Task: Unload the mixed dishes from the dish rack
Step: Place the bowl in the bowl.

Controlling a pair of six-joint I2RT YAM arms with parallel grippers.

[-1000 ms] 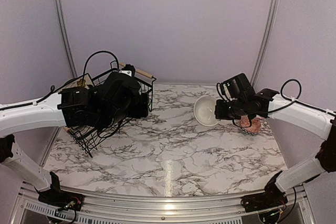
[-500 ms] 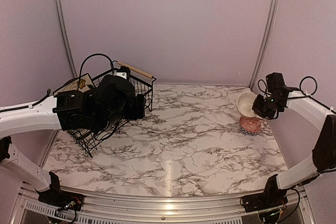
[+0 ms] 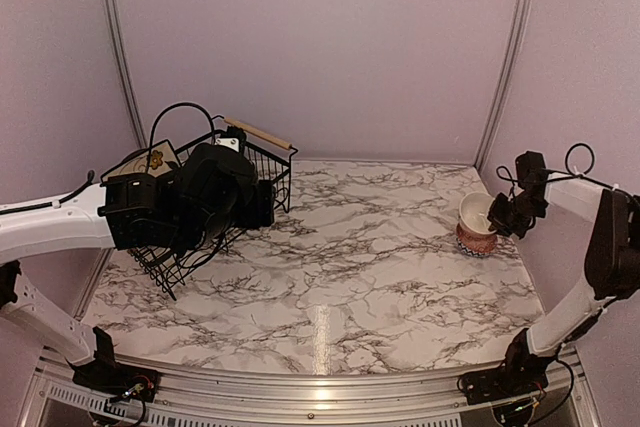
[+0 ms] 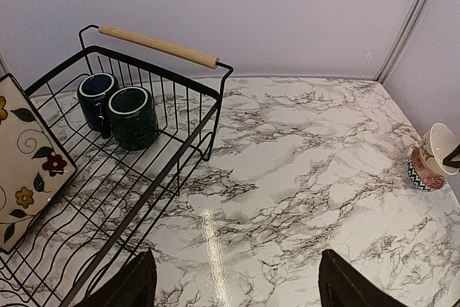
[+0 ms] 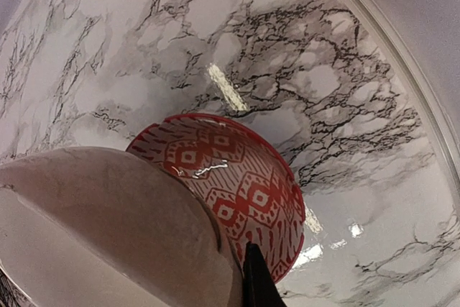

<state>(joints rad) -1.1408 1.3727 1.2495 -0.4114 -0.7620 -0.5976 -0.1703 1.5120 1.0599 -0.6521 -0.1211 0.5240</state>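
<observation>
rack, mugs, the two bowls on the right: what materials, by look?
By look: dish rack: thin black wire, likely coated metal; handle bare light wood. mugs: dark glazed ceramic, glossy rims. red patterned bowl: glazed ceramic, sharp highlights. white bowl: smooth, probably ceramic too.

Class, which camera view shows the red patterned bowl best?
The right wrist view: the red patterned bowl appears large, its pattern clear. Top external and left wrist show it tiny, beneath a white bowl.
</observation>
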